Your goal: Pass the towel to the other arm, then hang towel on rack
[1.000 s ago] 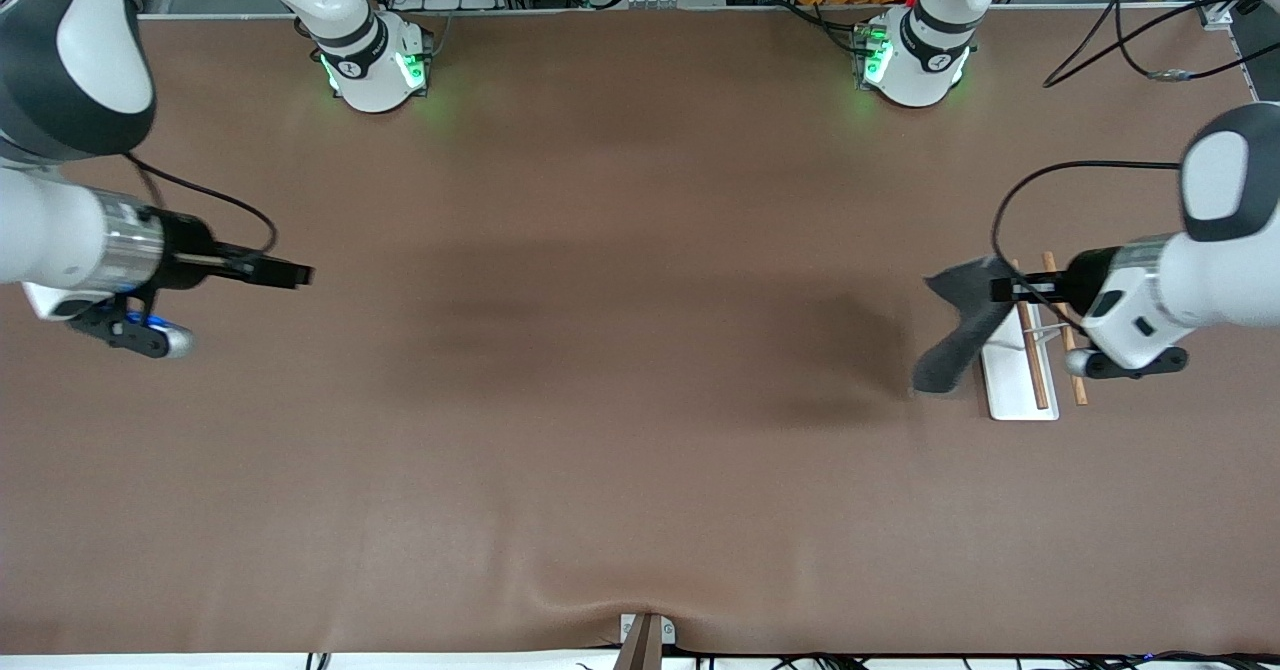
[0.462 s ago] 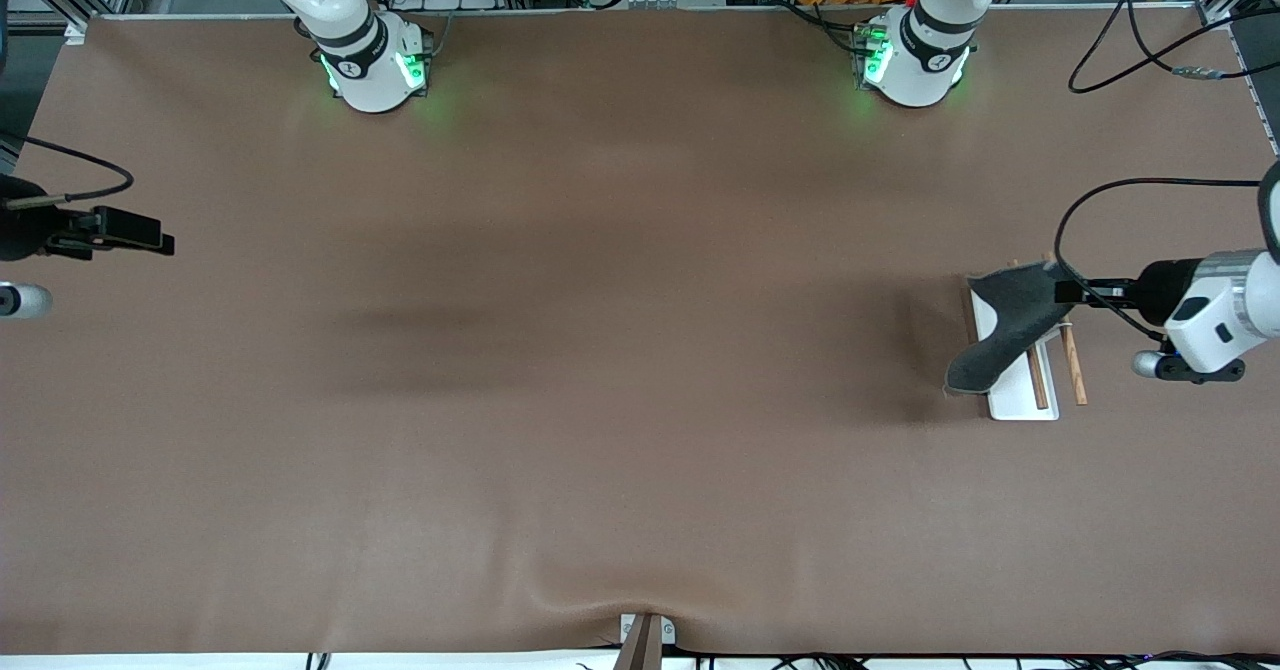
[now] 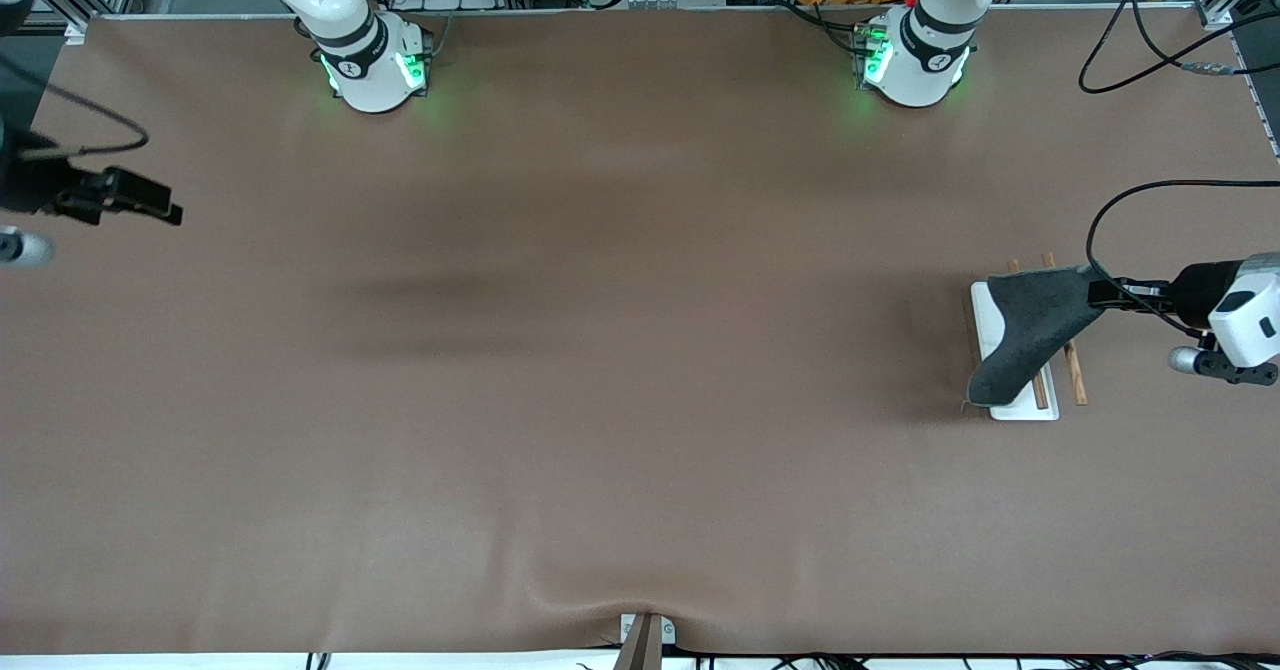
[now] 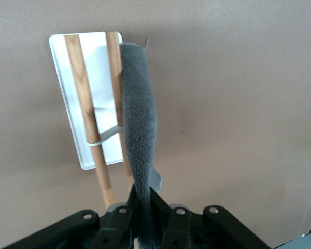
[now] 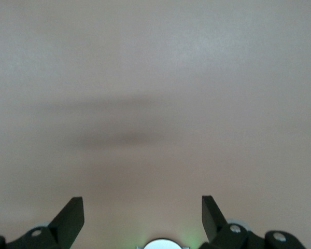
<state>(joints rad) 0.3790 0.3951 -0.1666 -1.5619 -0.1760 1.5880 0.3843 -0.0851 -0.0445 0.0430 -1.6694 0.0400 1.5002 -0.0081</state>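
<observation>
A: Left gripper? Dark grey soft cloth towel?
B: Clamped on towel corner, over white-based rack with two brown wooden rods; towel hanging from the gripper.
A: Right gripper?
B: Fingers apart, waiting over bare brown table.

The surface under me is covered in a plain brown sheet that puckers into a soft ridge at the edge nearest the front camera. The rack stands directly on it toward my left arm's end, its white base plate flat on the brown. My two arm bases sit along the edge farthest from that camera, each glowing green.
</observation>
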